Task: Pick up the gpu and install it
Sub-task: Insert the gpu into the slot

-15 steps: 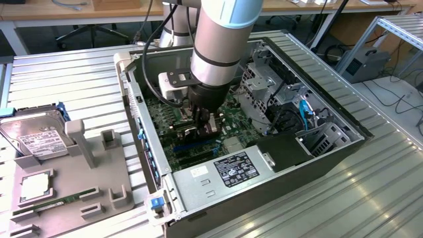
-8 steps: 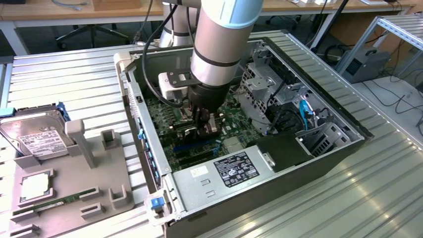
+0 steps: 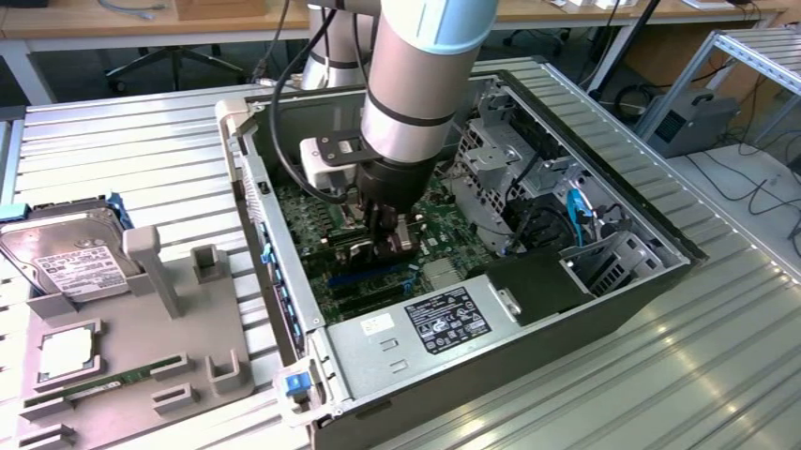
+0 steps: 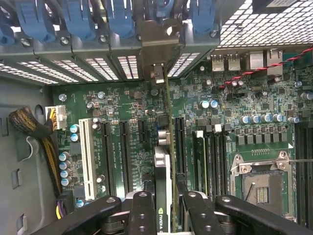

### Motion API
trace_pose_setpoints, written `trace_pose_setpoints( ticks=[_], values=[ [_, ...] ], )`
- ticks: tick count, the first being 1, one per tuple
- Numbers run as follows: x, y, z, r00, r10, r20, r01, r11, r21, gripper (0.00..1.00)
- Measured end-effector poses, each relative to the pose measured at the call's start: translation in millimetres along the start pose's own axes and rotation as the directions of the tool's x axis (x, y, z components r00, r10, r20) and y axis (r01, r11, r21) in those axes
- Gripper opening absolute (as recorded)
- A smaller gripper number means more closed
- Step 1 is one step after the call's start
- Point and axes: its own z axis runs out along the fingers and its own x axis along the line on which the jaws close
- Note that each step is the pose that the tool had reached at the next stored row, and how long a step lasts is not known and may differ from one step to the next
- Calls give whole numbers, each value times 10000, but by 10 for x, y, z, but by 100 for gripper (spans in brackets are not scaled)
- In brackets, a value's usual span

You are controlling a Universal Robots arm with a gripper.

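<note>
Exterior view
Arm: one grey arm reaches down from the top of the picture into the open computer case (image 3: 651, 272).
Tool: the tool (image 3: 390, 246) is low inside the case, just above the motherboard (image 3: 375, 272), with its two fingers clamped on the gpu (image 3: 398, 234).
Gpu: one card, held upright on edge between the fingers, over the slot area near the middle of the board.
Power supply: one silver box (image 3: 426, 333) with a black-and-white label sits at the near end of the case.
Holder: one grey fixture (image 3: 138, 347) stands on the bench (image 3: 701, 375) at the exterior view's left.
Hard drive: one silver drive (image 3: 63, 258) with a white label lies at the far end of the fixture.
Memory stick: one narrow green stick (image 3: 107, 384) lies in a groove of the fixture.
Square chip: one pale square part (image 3: 66, 352) lies between the drive and the stick.

Wrist view
Tool: two black fingers (image 4: 142, 215) close on the gpu (image 4: 164, 191) from either side.
Gpu: seen edge-on, its bracket (image 4: 157, 46) meets the rear slot row, beside the blue latches (image 4: 78, 17), of which at least four can be counted.
Slots: one white slot (image 4: 88, 159) and several black slots (image 4: 106, 156) run alongside the card.
Socket: one bare processor socket (image 4: 259, 183) lies well apart from the card.
</note>
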Motion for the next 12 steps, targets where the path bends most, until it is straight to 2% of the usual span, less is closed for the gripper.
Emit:
trace_pose_setpoints(
  ticks=[12],
  values=[
    [-1, -18, 2, 10000, -91, -16, 91, 10000, -4, 27]
  ],
)
